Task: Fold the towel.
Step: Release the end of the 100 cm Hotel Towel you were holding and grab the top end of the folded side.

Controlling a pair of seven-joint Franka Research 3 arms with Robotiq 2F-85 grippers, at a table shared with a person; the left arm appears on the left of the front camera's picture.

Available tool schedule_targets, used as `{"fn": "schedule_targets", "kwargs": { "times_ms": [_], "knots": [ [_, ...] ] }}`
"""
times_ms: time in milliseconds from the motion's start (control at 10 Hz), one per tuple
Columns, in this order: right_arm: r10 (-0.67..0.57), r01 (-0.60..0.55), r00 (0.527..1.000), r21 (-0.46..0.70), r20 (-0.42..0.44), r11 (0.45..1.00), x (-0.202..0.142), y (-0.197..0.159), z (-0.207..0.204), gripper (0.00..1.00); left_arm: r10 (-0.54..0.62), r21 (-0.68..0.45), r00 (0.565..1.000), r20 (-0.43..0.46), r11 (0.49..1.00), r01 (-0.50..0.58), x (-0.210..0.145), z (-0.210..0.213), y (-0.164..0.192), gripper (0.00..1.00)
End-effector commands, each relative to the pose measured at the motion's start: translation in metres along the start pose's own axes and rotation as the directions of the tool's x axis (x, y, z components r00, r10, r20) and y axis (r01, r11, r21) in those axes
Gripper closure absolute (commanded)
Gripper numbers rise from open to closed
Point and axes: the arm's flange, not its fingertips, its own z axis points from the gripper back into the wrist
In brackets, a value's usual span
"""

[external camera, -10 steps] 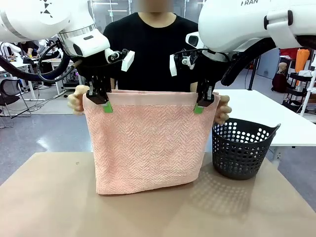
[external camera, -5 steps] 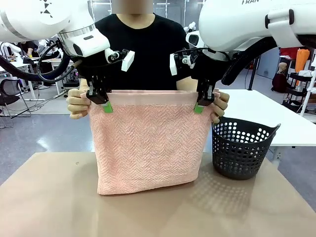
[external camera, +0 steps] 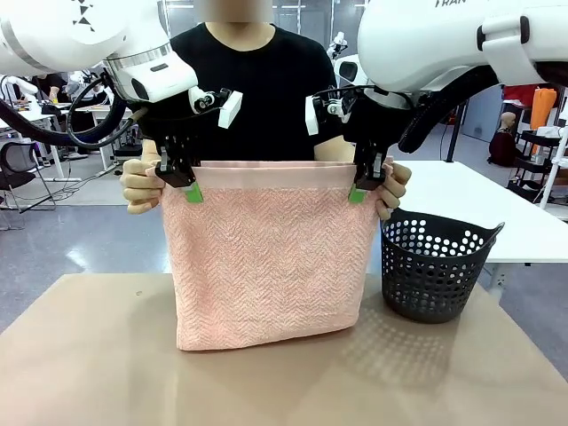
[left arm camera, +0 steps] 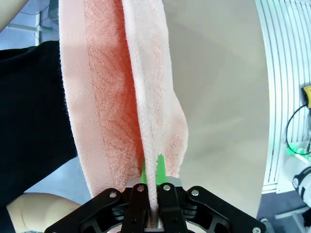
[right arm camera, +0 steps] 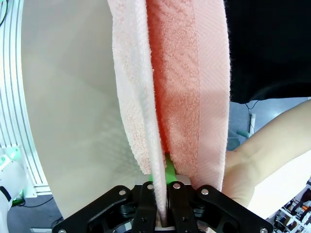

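The salmon-pink towel (external camera: 266,257) hangs doubled over above the table, its lower fold just touching the tabletop. My left gripper (external camera: 188,185) is shut on its near layer at the top left corner. My right gripper (external camera: 359,188) pinches the top right corner the same way. The person's hands (external camera: 140,185) (external camera: 393,188) hold the far layer just behind both corners. In the left wrist view the towel (left arm camera: 146,111) runs up from between the green pads (left arm camera: 161,167). In the right wrist view the towel (right arm camera: 165,97) rises likewise from the pads (right arm camera: 169,171), a forearm (right arm camera: 272,150) beside it.
A dark grey perforated basket (external camera: 437,266) stands on the table right of the towel. The brown tabletop (external camera: 106,364) lies bare in front and to the left. A white table (external camera: 479,200) stands behind the basket.
The person's hands stayed at the towel's top corners behind my grippers. The towel shifted slightly; my grippers stayed put.
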Motion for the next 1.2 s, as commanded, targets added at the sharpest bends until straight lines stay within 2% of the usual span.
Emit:
{"fn": "schedule_targets", "kwargs": {
  "times_ms": [0,100,200,300,400,500,600,700,800,900,1100],
  "knots": [
    [0.002,-0.002,1.000,-0.004,-0.006,1.000,-0.001,0.000,-0.001,1.00,-0.005,0.004,1.000,-0.002,1.000,0.005,0.000,0.001,0.000,1.00],
    [0.002,-0.002,1.000,-0.004,-0.006,1.000,-0.001,0.000,-0.001,1.00,-0.005,0.004,1.000,-0.002,1.000,0.005,0.000,0.001,0.000,1.00],
    [0.000,0.000,1.000,0.000,0.000,1.000,0.000,0.000,0.000,0.97,0.000,0.000,1.000,0.000,1.000,0.000,0.000,0.000,0.000,0.59],
    [0.032,-0.032,0.999,-0.020,-0.033,0.999,-0.001,0.002,0.001,0.63,-0.011,0.019,1.000,0.006,1.000,0.011,0.000,0.004,-0.001,0.60],
    [0.008,-0.008,1.000,-0.037,-0.018,0.999,-0.002,0.003,0.003,0.62,-0.011,0.033,1.000,-0.017,0.999,0.011,0.000,0.007,-0.003,0.23],
    [0.003,-0.004,1.000,-0.047,-0.018,0.999,-0.002,0.004,0.005,0.27,-0.005,0.053,0.999,-0.048,0.999,0.007,0.000,0.013,-0.004,0.57],
    [-0.001,0.000,1.000,-0.058,-0.014,0.998,-0.003,0.005,0.008,0.60,0.001,0.064,0.996,-0.088,0.998,0.004,0.000,0.016,-0.006,0.00],
    [-0.010,0.009,1.000,-0.083,-0.013,0.997,-0.003,0.005,0.013,0.00,0.012,0.081,0.995,-0.095,0.997,-0.004,0.000,0.020,-0.006,0.21],
    [-0.013,0.011,1.000,-0.117,-0.018,0.993,-0.002,0.006,0.021,0.24,0.024,0.103,0.994,-0.107,0.995,-0.013,0.002,0.026,-0.006,0.00],
    [-0.006,0.003,1.000,-0.168,-0.019,0.986,0.000,0.009,0.036,0.00,0.047,0.140,0.992,-0.114,0.990,-0.031,0.001,0.036,-0.007,0.00],
    [0.006,0.000,1.000,-0.248,0.023,0.969,0.001,0.013,0.059,0.00,0.093,0.225,0.987,-0.130,0.972,-0.062,0.003,0.059,-0.006,0.00]
  ]
}}
